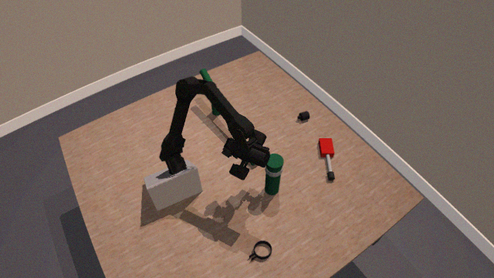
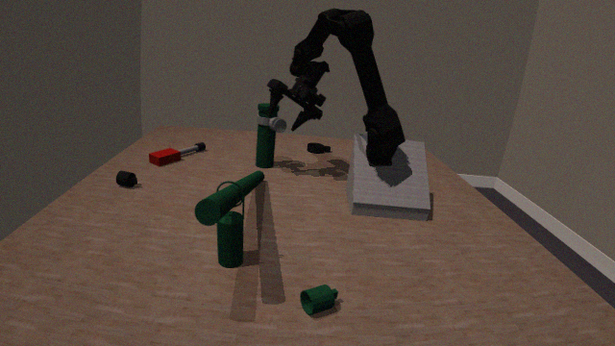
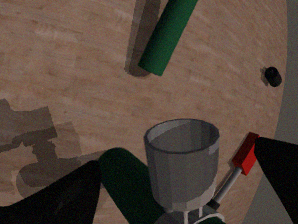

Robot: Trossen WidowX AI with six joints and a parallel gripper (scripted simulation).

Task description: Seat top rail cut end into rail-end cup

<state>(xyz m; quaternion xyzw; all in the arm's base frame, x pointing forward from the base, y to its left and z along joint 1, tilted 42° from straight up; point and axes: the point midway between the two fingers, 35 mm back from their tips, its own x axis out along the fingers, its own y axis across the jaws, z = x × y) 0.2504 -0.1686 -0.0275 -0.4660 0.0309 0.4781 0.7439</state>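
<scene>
My open, empty gripper (image 2: 294, 110) hangs mid-frame above the cup (image 3: 181, 161); the rail (image 3: 177, 18), upper centre, lies unseated.

Open black gripper (image 2: 292, 111) hangs over grey rail-end cup (image 3: 181, 163) w/ thick green post (image 2: 265, 141) just beside, blocking that side.

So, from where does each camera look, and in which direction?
Top: high above one table corner, looking down at the arm and big post.
Exterior: low across the table, facing the rail and arm base.
Wrist: on the open end effector, looking down into the empty cup.
Shared: post, red tool.
</scene>
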